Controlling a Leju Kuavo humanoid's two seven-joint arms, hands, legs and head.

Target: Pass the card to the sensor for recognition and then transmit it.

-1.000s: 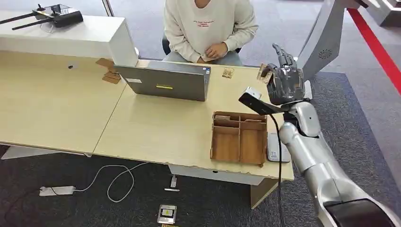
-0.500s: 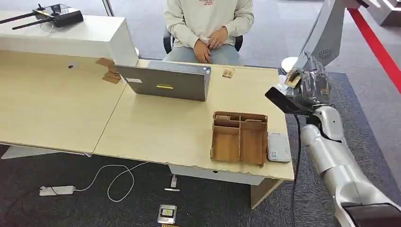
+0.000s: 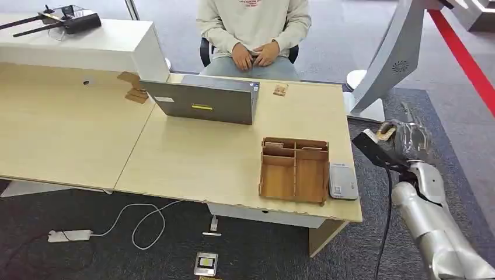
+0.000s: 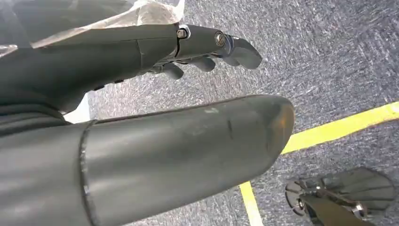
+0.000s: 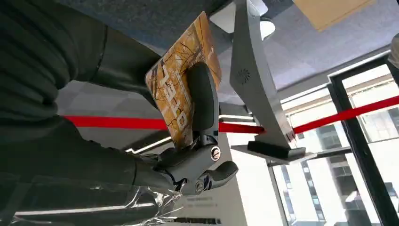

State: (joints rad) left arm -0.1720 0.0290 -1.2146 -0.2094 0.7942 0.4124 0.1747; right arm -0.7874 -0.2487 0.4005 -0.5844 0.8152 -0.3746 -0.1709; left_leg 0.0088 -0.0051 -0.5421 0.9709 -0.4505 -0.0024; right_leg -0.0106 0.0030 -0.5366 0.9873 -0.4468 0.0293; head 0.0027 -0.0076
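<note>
My right hand [image 3: 410,140] is off the table's right edge, above the carpet, level with the wooden tray. It pinches an orange-brown patterned card [image 3: 385,132] between thumb and finger; the right wrist view shows the card [image 5: 181,92] upright under a dark finger [image 5: 202,99]. The sensor, a flat white-grey reader [image 3: 342,181], lies on the table's near right corner beside the tray, to the left of and nearer than the hand. My left hand [image 4: 141,103] hangs over grey carpet, its fingers apart and holding nothing.
A wooden compartment tray [image 3: 295,169] stands left of the reader. A grey laptop [image 3: 201,100] sits mid-table and a second small card [image 3: 281,90] lies at the far edge. A person [image 3: 254,29] sits behind the table, hands in lap. A white stand [image 3: 382,55] rises at the right.
My right hand has moved with the card from over the table's far right corner rightward and toward me, now beyond the edge. The person drew back and put both hands in the lap.
</note>
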